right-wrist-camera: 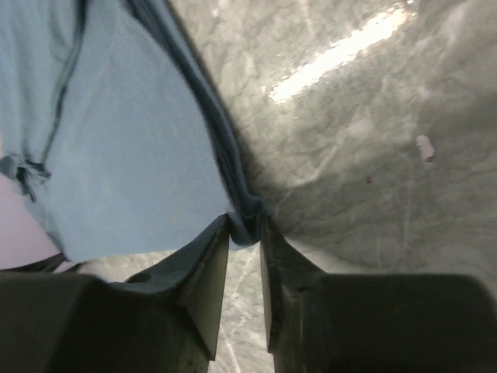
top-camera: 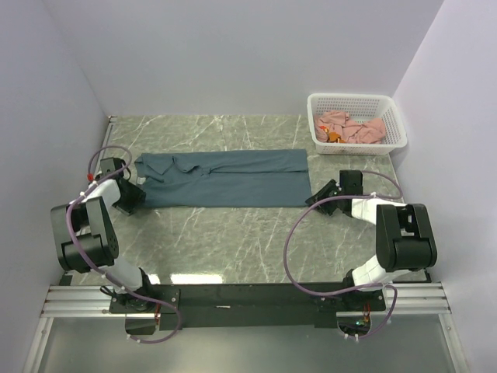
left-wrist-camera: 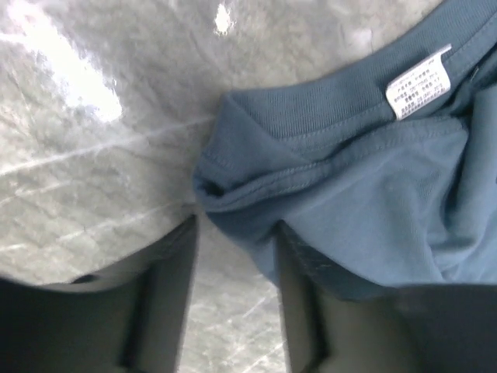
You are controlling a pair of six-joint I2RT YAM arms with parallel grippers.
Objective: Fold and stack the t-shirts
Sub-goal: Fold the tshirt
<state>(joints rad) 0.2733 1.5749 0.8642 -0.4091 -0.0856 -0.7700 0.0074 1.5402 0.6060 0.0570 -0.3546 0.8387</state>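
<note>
- Top external view is showing the slate-blue t-shirt (top-camera: 225, 180) lying folded into a long band across the middle of the table (top-camera: 233, 249), with its collar end to the left and its hem end to the right.
- The left gripper (top-camera: 137, 194) is sitting at the near left corner of that band. The right gripper (top-camera: 316, 198) is sitting at its near right corner, so the shirt is lying stretched between the two.
- Left wrist view is showing the shirt's shoulder fold bunching right at the mouth of the left gripper, just below the ribbed collar and its white label (left-wrist-camera: 419, 81).
- Its jaws are standing apart, with bare marble showing between them. The cloth is touching the finger (left-wrist-camera: 311, 311) on the right of that view and is not being pinched.
- Right wrist view is showing the hem corner of the shirt gathering into a small dark bunch between the right gripper's fingertips (right-wrist-camera: 213, 256).
- Those jaws are standing nearly together and are clamping on that bunch, while the rest of the shirt is spreading away from the tips over the marble.
- Salmon-pink t-shirts (top-camera: 353, 128) are lying crumpled in the white basket (top-camera: 353, 98) at the far right corner of the table, apart from both grippers.
</note>
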